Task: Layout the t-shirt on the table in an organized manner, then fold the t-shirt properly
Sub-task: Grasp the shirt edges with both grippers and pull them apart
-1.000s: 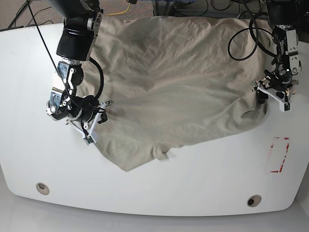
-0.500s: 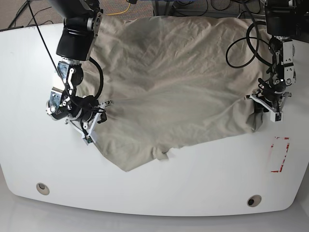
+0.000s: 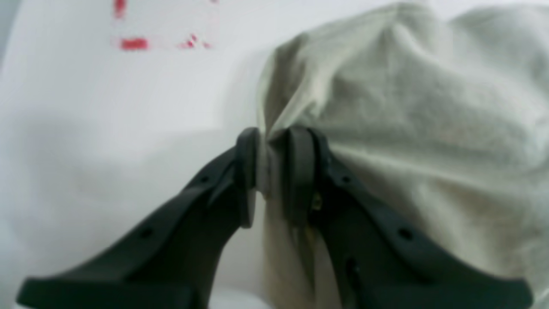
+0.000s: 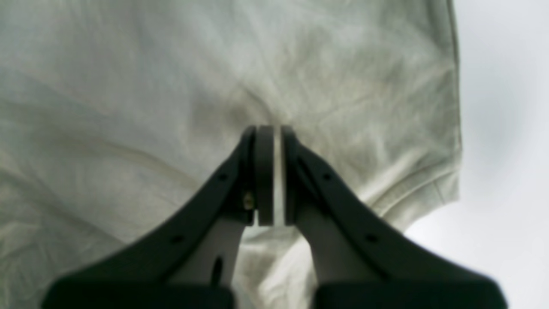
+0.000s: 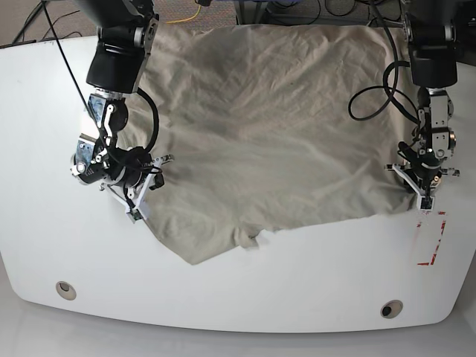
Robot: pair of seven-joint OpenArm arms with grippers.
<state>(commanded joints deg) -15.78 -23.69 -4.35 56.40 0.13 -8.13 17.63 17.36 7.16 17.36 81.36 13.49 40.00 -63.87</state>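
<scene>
Grippers pinch the shirt at both sides

Left gripper has its two black jaws pressed almost together. A thin fold of the t-shirt sticks up between them, so the cloth is pinched tight. The cloth bunches into a puffy lump just past the jaws. Beside it is the white table, with bits of red tape farther off, all a little blurry.

Right gripper has its jaws nearly closed too, with only a thin slit between them. The shirt's wrinkles run in toward the tips, so it seems to hold a small pinch of cloth there. A sleeve with a sewn hem hangs off to one side, and bare table shows past it.

From the base camera, the left gripper sits on the picture's right, at the shirt's lower corner, close to the red tape rectangle. The right gripper sits on the picture's left, at the shirt's other edge, with a black cable looping above it.

The t-shirt lies spread between the two arms. It covers the far middle part of the table and is full of wrinkles. Its near edge slants, and one corner dips toward the front. Two round holes sit near the table's front edge, well apart from the shirt.
</scene>
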